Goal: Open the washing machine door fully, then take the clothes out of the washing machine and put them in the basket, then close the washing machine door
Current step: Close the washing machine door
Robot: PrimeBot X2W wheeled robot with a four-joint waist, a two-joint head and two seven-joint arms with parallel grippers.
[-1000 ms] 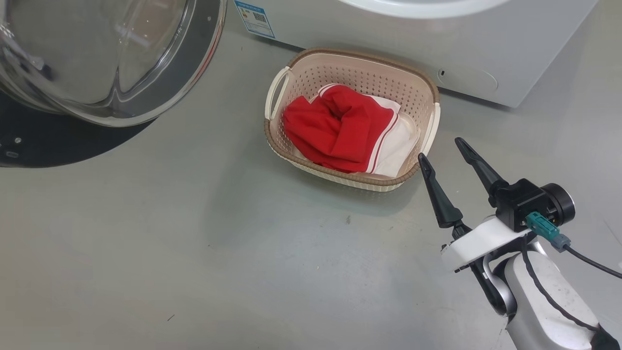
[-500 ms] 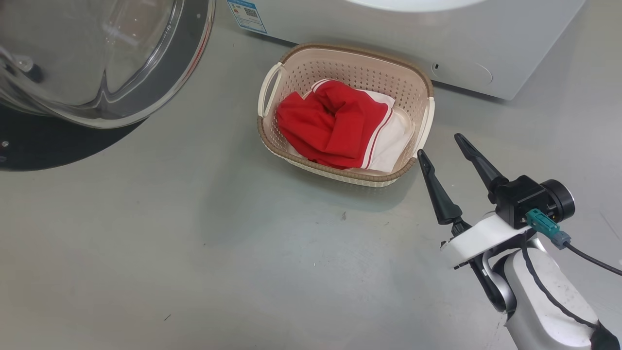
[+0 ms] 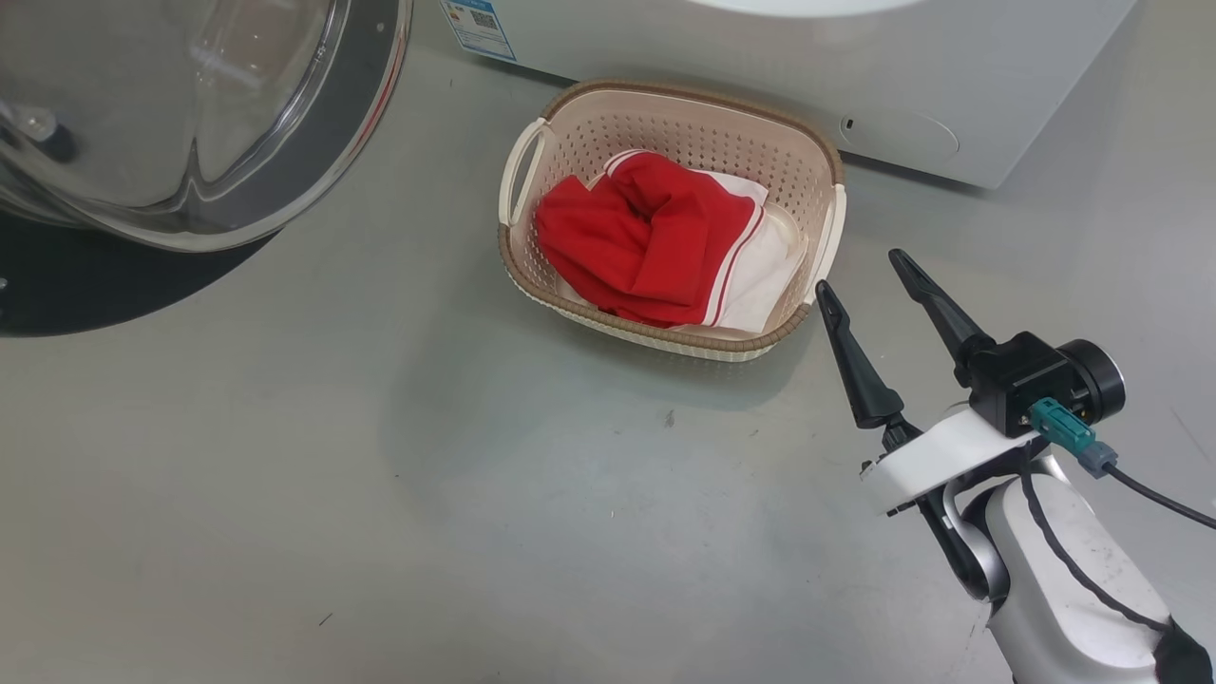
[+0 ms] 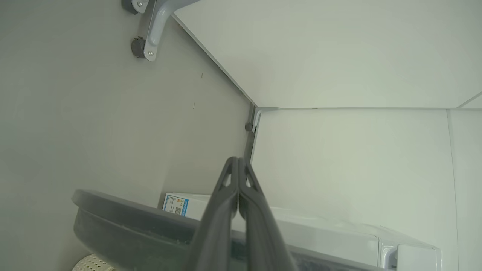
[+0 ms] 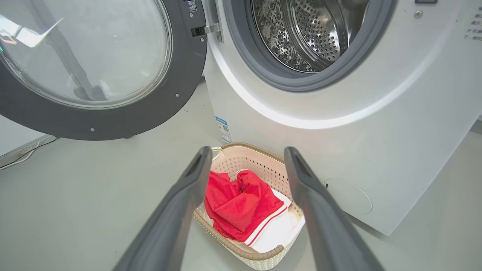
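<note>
The washing machine [image 5: 339,113] stands with its round mouth uncovered, and the steel drum [image 5: 308,34] looks bare inside. The washing machine door [image 5: 180,75] is swung wide to the left, seen also as the glass bowl [image 3: 190,114] at the head view's upper left. The cream basket [image 3: 826,228] sits on the floor against the machine's front, with the red and white clothes [image 3: 636,237] heaped in it. My right gripper [image 3: 860,271] is open and holds nothing, just right of the basket. My left gripper [image 4: 237,160] is shut on nothing, above the door's dark rim [image 4: 124,226].
Grey floor [image 3: 427,475] spreads in front of the basket and the machine. A blue sticker [image 5: 224,130] marks the machine's lower left corner. A grey castor leg [image 4: 145,37] and white panels stand beyond the machine. A cable [image 5: 22,154] lies under the door.
The whole head picture has slid slightly up and left, so the camera has moved. The right gripper stays open beside the basket, and the clothes lie as before.
</note>
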